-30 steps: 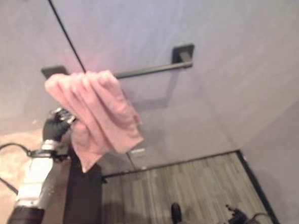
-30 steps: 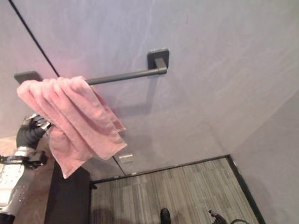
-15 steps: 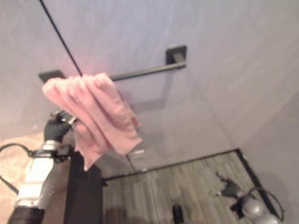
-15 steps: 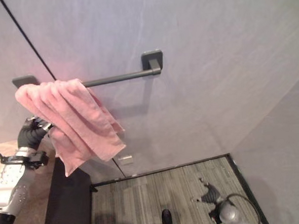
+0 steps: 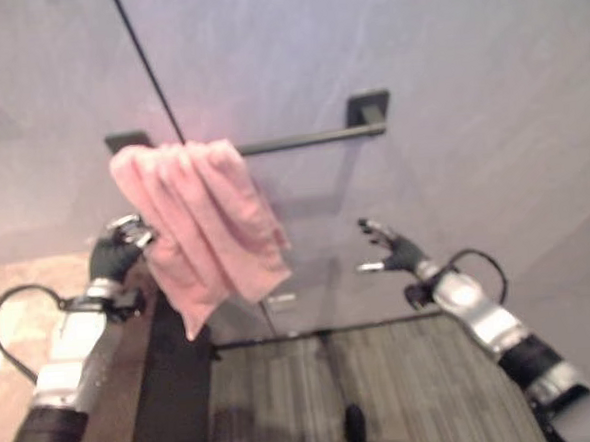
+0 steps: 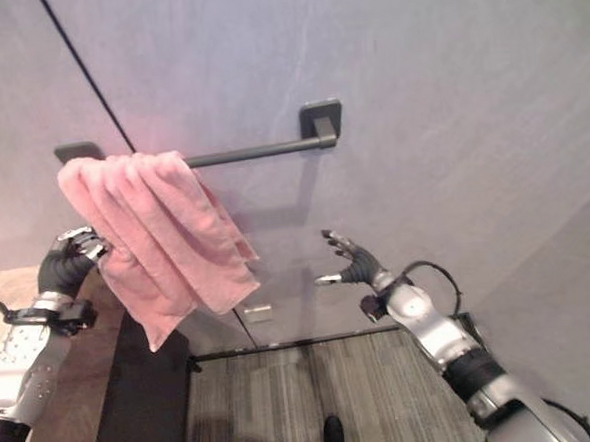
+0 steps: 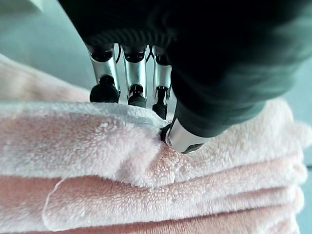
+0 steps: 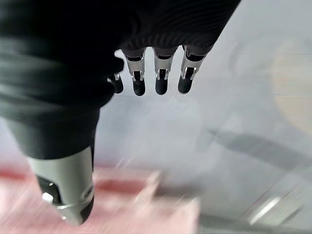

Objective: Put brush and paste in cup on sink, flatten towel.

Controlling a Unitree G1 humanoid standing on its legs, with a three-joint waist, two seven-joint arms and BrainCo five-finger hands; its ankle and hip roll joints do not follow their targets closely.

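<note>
A pink towel point(image 5: 200, 222) hangs bunched in folds over the left end of a dark wall bar point(image 5: 310, 138). My left hand point(image 5: 117, 252) is at the towel's left edge, below the bar. In the left wrist view its fingers point(image 7: 131, 78) and thumb pinch a fold of the towel point(image 7: 146, 170). My right hand point(image 6: 350, 263) is raised in front of the wall to the right of the towel, apart from it, with straight spread fingers point(image 8: 161, 73) holding nothing. The towel's pink edge point(image 8: 161, 209) shows past that hand.
A dark cabinet side point(image 5: 170, 389) drops below the towel, with a brownish counter point(image 5: 4, 299) to its left. Striped grey floor point(image 5: 405, 375) lies below the wall. A dark seam point(image 5: 150, 60) runs up the wall behind the bar.
My right arm has risen from low at the right to chest height beside the towel, its hand open. The left hand keeps its hold on the towel. The camera shifted slightly.
</note>
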